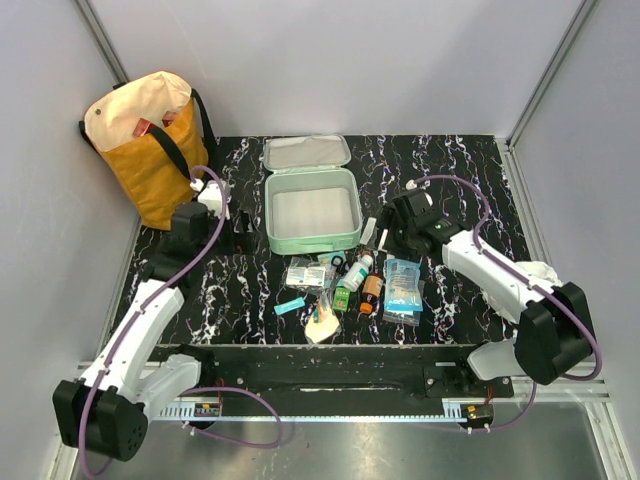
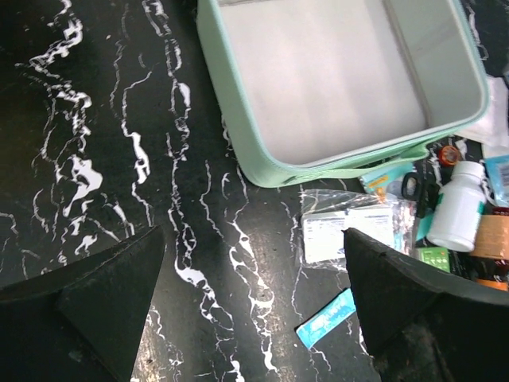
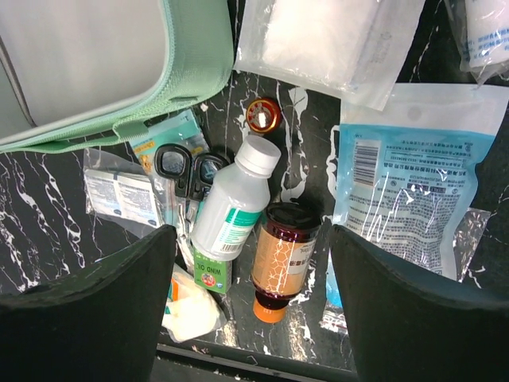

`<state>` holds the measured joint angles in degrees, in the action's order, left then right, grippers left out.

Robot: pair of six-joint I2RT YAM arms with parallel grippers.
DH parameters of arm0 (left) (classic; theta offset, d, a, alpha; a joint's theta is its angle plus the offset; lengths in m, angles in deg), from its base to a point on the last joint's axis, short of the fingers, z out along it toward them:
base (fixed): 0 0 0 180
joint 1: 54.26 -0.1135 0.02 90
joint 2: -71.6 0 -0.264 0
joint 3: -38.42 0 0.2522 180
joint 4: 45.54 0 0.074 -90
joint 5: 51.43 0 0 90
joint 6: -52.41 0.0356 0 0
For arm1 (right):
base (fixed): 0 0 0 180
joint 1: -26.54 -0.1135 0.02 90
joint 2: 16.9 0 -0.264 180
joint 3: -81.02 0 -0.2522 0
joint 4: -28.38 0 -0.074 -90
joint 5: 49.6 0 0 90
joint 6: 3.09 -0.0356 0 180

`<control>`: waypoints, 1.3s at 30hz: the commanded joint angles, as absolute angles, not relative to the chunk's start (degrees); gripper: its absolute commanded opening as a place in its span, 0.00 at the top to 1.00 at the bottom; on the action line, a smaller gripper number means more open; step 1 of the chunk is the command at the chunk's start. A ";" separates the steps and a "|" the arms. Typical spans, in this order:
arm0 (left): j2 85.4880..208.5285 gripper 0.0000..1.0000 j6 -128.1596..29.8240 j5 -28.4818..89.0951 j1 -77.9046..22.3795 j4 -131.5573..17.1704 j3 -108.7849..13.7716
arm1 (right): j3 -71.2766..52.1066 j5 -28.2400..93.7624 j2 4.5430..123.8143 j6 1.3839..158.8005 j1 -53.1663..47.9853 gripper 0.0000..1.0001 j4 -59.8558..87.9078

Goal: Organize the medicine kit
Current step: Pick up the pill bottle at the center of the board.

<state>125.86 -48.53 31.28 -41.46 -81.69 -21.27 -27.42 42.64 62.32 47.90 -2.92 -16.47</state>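
Note:
The mint-green medicine kit (image 1: 270, 215) lies open at the table's middle, its tray empty and its lid (image 1: 306, 152) folded back. It also shows in the left wrist view (image 2: 238, 119) and the right wrist view (image 3: 191, 56). Loose supplies lie in front of it: a white bottle (image 3: 231, 211), a brown bottle with an orange cap (image 3: 282, 255), a green box (image 3: 208, 274), scissors (image 3: 187, 167), a blue pouch (image 3: 406, 183), a gauze pack (image 3: 318, 40) and a blue strip (image 2: 326, 318). My left gripper (image 2: 254, 239) is open and empty, left of the kit. My right gripper (image 3: 253, 239) is open and empty above the bottles.
A yellow-and-cream tote bag (image 1: 150, 150) stands at the back left corner. Clear sachet packs (image 2: 350, 231) lie near the kit's front wall. A white wrapped pad (image 3: 191, 310) lies by the table's front rail (image 1: 320, 355). Grey walls close in both sides.

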 commanded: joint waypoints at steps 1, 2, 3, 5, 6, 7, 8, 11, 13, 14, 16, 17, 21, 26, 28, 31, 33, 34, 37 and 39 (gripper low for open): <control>123.11 0.01 -50.07 37.24 -41.25 -77.76 -19.64 | -23.17 45.24 62.90 47.35 -2.82 0.16 -16.05; 121.97 0.01 -50.16 37.95 -41.25 -77.58 -19.37 | -22.21 44.89 63.60 47.36 -2.91 0.15 -17.10; 121.27 0.01 -50.07 38.39 -41.25 -77.49 -19.11 | -21.42 44.28 64.13 47.36 -2.91 0.15 -17.80; 119.95 0.01 -49.89 40.58 -41.25 -77.49 -18.41 | -20.88 43.83 64.31 46.66 -2.82 0.15 -17.99; 119.51 0.01 -49.98 41.11 -41.25 -78.10 -17.88 | -20.97 43.05 64.22 45.96 -2.91 0.14 -17.55; 118.89 0.01 -50.15 41.64 -41.25 -78.45 -17.53 | -21.15 42.60 63.96 45.25 -2.99 0.14 -17.37; 118.37 0.01 -50.42 41.99 -41.34 -78.11 -16.74 | -21.15 41.73 63.61 44.72 -3.08 0.14 -17.81; 117.31 0.01 -51.64 42.70 -41.25 -78.46 -15.68 | -23.86 41.37 60.72 44.20 -4.57 0.14 -16.50; 117.13 0.01 -52.09 42.09 -41.25 -79.25 -16.12 | -27.19 40.58 58.08 44.19 -4.84 0.14 -15.35; 117.13 0.01 -52.35 42.00 -41.25 -79.25 -16.03 | -28.17 40.66 56.85 44.10 -4.84 0.14 -15.44; 117.13 0.01 -52.71 41.39 -41.26 -79.25 -16.03 | -30.54 40.58 54.04 44.19 -4.84 0.14 -15.00; 117.04 0.01 -52.53 41.03 -41.25 -79.25 -16.03 | -31.42 40.58 52.89 44.10 -4.84 0.14 -14.91; 116.78 0.01 -52.01 41.30 -41.34 -79.60 -16.03 | -32.13 40.04 50.60 43.84 -4.93 0.15 -18.32; 116.25 0.01 -52.09 42.26 -41.25 -79.34 -15.94 | -35.11 43.83 47.79 36.65 -5.98 0.18 -19.75; 115.99 0.01 -52.27 41.21 -41.25 -78.90 -15.59 | -36.00 44.96 47.17 34.27 -7.82 0.18 -20.18; 115.55 0.01 -52.62 40.77 -41.34 -79.16 -15.50 | -35.04 46.72 47.61 32.42 -12.12 0.19 -22.80; 115.81 0.01 -52.53 39.89 -41.34 -79.07 -15.85 | -33.55 49.00 48.05 31.54 -14.85 0.19 -26.40; 116.07 0.01 -52.18 39.63 -41.26 -79.59 -16.38 | -33.10 50.41 48.05 30.67 -16.17 0.19 -27.90; 116.43 0.01 -52.00 40.85 -41.25 -80.83 -16.91 | -33.19 49.64 47.87 29.34 -17.23 0.20 -28.62; 116.34 0.01 -52.09 40.77 -41.25 -81.18 -17.00 | -33.10 48.15 48.83 28.55 -17.67 0.21 -27.31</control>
<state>116.66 -51.76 40.48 -41.44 -81.76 -16.00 -35.61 46.82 48.53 32.21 -16.66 -26.00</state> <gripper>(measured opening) 0.988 0.802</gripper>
